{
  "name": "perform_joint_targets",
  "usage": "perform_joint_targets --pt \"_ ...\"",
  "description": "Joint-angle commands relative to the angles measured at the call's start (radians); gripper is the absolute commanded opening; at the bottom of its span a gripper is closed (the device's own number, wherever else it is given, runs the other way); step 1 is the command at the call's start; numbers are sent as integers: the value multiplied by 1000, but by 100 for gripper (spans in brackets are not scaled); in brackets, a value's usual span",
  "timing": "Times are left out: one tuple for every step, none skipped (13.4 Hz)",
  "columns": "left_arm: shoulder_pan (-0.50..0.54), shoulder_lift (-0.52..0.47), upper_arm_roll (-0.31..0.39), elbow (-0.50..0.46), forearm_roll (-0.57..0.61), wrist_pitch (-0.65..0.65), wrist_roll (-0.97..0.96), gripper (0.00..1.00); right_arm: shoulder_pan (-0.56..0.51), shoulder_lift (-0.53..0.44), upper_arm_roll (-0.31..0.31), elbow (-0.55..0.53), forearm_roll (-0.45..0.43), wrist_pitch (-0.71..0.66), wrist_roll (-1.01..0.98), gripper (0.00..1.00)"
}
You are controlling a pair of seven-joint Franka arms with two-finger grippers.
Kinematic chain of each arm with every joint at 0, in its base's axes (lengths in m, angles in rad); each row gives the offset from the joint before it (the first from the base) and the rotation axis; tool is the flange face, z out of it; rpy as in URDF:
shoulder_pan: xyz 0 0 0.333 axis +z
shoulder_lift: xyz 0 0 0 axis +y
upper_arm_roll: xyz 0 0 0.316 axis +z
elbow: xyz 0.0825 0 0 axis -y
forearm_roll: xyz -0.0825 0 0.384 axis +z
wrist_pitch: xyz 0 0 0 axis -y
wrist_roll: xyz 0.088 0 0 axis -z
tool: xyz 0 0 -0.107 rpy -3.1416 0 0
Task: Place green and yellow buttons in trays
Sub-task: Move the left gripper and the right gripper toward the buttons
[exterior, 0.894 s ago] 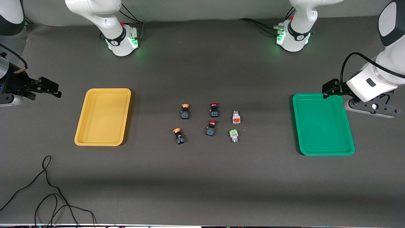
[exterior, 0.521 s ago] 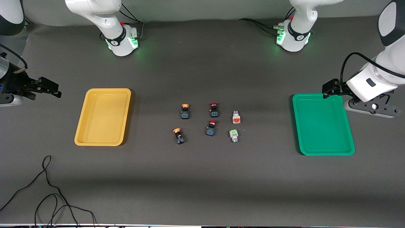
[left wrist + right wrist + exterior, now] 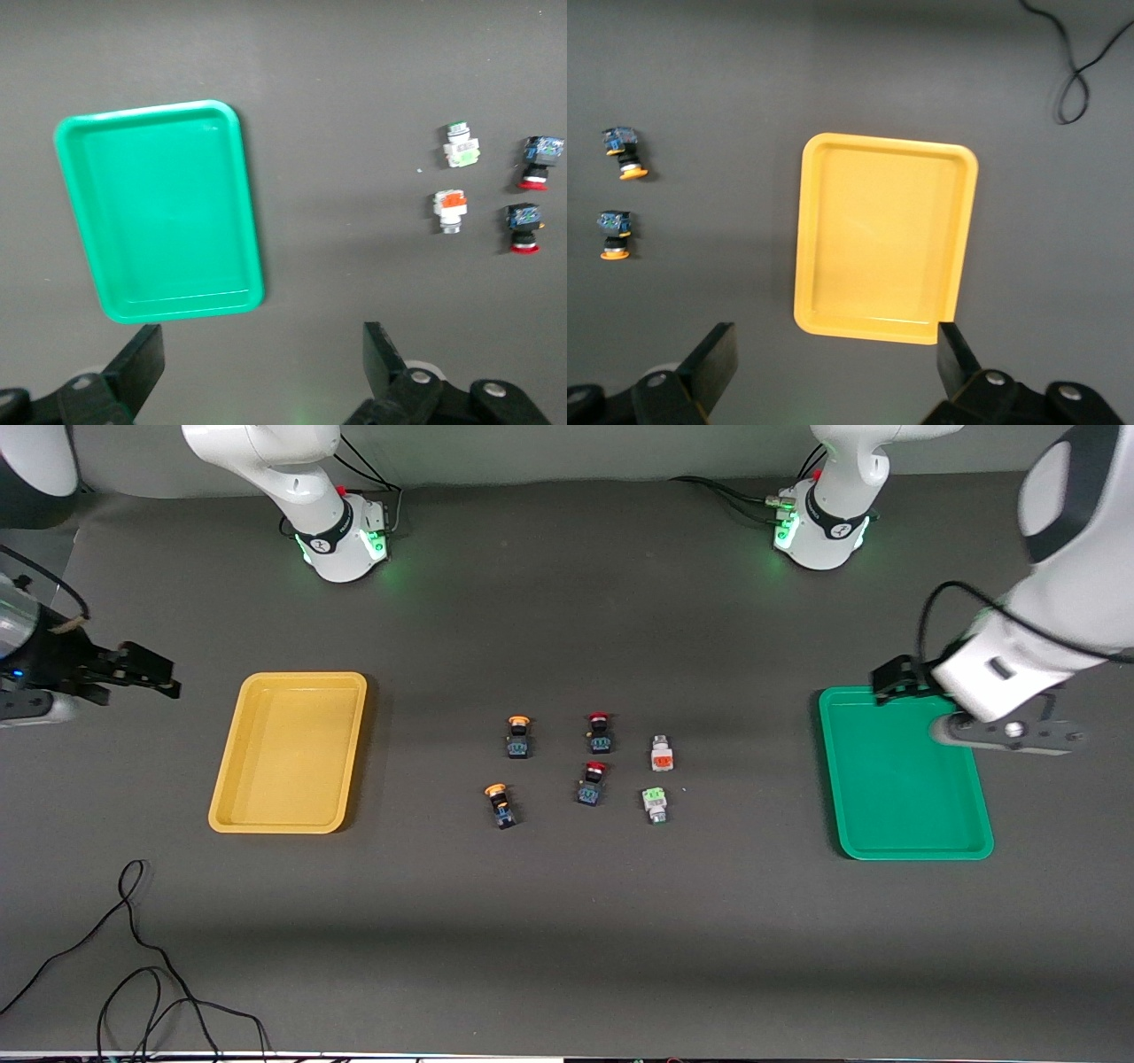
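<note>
A: What do the trays hold?
B: Nothing. The yellow tray (image 3: 289, 753) lies toward the right arm's end of the table, the green tray (image 3: 904, 778) toward the left arm's end, long sides running toward the front camera.

A: And the grippers?
B: The left gripper (image 3: 263, 372) hangs over the green tray's rim, fingers spread wide, holding nothing. The right gripper (image 3: 837, 367) hovers over the table just outside the yellow tray, also spread and bare.

A: Where are the switches?
B: On the table between the trays, two rows of three. Two yellow-capped switches (image 3: 518, 737) (image 3: 500, 804) sit nearest the yellow tray, two red-capped ones (image 3: 600, 732) (image 3: 592, 783) in the middle, then the orange-faced white switch (image 3: 661, 753) and, nearer the camera, the green-faced one (image 3: 654, 804).

A: Which way do they lie?
B: On their sides, long axes running roughly toward the camera, the coloured caps of the black ones pointing toward the bases.
</note>
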Motion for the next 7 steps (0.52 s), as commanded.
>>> perform_joint_targets --pt "-61 61 3 11 -6 61 -82 100 122 -2 -2 -57 16 38 180 100" --pt "-83 92 3 11 -8 89 -114 100 186 -4 -2 -95 16 86 251 100" --pt "-106 129 3 11 -9 129 -159 100 248 -2 -2 -127 16 132 341 100" --pt "-139 167 2 10 -11 166 -188 100 315 -1 -2 -168 16 196 461 100" --pt "-173 207 3 8 -11 211 -228 100 383 -1 -2 -201 16 241 559 100" --pt "-204 251 3 8 -9 260 -283 100 447 8 -2 -209 16 258 637 100" --pt "-227 310 3 7 -8 322 -322 100 508 22 -2 -207 17 273 714 100"
